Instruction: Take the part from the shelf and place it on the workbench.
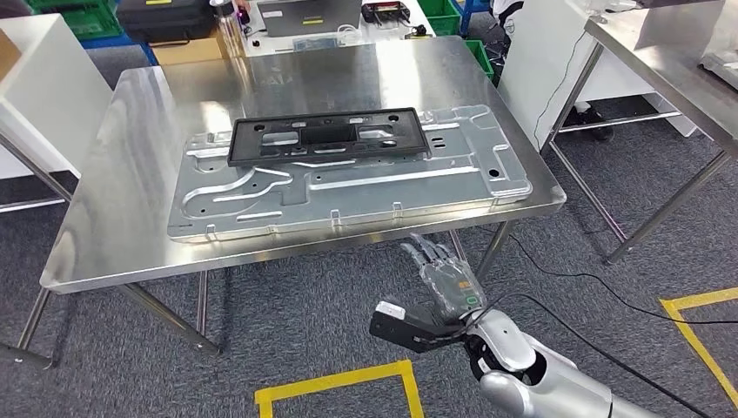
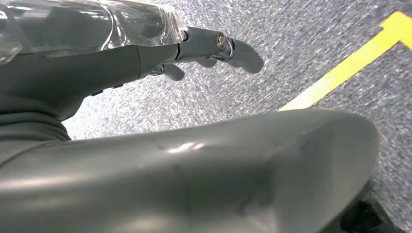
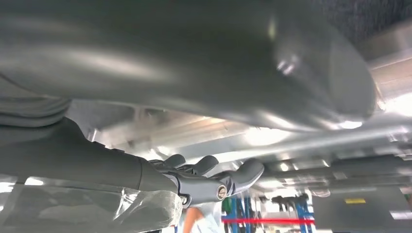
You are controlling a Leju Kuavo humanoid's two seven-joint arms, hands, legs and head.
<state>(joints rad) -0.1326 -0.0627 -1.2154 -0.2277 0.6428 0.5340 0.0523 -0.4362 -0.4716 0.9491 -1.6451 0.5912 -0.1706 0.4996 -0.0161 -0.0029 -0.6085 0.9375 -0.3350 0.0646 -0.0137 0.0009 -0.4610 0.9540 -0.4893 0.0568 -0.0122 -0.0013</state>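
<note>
Centrally on the steel workbench [image 1: 122, 165] lies the grey panel [image 1: 348, 187], black part [image 1: 328, 136] along its far edge; grey carpet [image 1: 287, 322] with yellow tape [image 1: 335, 383] below. Right hand [image 1: 439, 283] and left hand [image 2: 194, 46] hang empty, fingers loose.

Workshop — steel workbench [image 1: 113, 174], green crates [image 1: 87, 19], floor tape [image 1: 339, 383]

The black frame [image 1: 329, 137] covers part of the grey metal panel [image 1: 348, 178] beneath it. The right hand [image 1: 444, 277] sits below the table edge [image 1: 305, 252], its arm cut off at the picture's bottom. In the right wrist view the thumb [image 3: 194, 63] is blurred (as is the table top [image 3: 301, 141]). In the left wrist view the left hand [image 2: 145, 53] is cropped, but it is plainly empty
</note>
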